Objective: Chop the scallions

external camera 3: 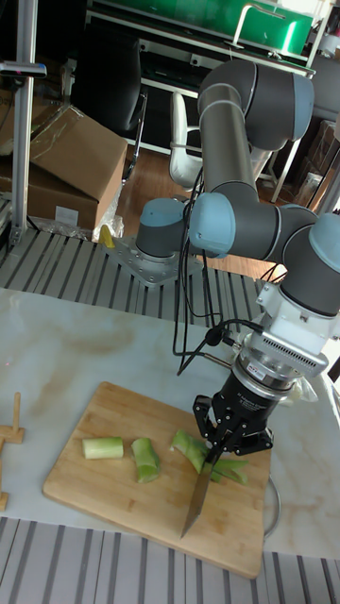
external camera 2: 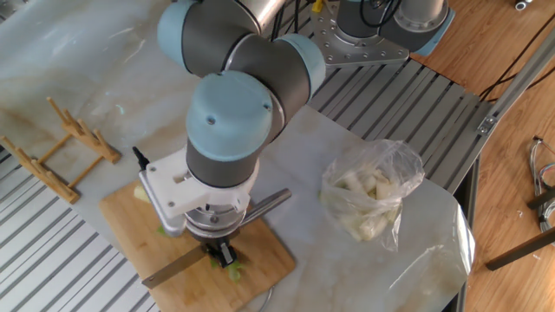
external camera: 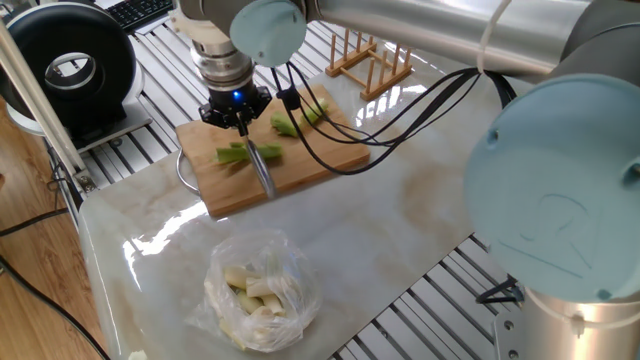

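Four green pieces of the scallions (external camera 3: 145,459) are spread out on the wooden cutting board (external camera 3: 104,491), which is set on the marble table (external camera: 380,230). One knife (external camera 3: 198,498) is squeezed tight in the gripper (external camera 3: 220,445), blade held above the board. A plastic bag (external camera: 258,290) of pale pieces is kept well apart.
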Controlling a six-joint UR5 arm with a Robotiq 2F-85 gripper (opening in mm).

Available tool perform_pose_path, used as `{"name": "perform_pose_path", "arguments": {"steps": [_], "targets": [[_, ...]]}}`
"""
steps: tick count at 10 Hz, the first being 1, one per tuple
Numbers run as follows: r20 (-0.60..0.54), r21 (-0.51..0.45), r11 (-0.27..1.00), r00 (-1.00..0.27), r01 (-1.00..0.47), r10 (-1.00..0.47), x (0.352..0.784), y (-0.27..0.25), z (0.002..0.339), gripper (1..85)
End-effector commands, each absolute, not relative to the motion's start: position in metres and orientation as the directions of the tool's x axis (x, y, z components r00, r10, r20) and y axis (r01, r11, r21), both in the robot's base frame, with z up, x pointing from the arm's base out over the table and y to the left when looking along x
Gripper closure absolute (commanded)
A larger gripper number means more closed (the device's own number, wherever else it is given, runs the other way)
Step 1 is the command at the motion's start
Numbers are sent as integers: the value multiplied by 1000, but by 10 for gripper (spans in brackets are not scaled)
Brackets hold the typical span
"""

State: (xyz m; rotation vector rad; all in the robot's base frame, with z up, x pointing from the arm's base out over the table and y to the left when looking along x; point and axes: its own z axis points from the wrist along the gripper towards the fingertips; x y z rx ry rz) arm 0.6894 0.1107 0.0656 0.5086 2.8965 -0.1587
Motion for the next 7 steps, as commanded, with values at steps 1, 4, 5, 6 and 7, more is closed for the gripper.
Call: {"name": "perform_pose_path", "arguments": {"steps": [1,4,5,6,7], "targets": [[-223,-59,923,-907,380,359,698,111,69,847],[-227,-12,910,-888,414,401,706,113,64,847],[-212,-38,918,-901,395,379,701,110,65,847],[-177,-63,937,-928,344,329,692,108,65,847],[-137,-67,951,-947,301,291,682,113,67,847]]}}
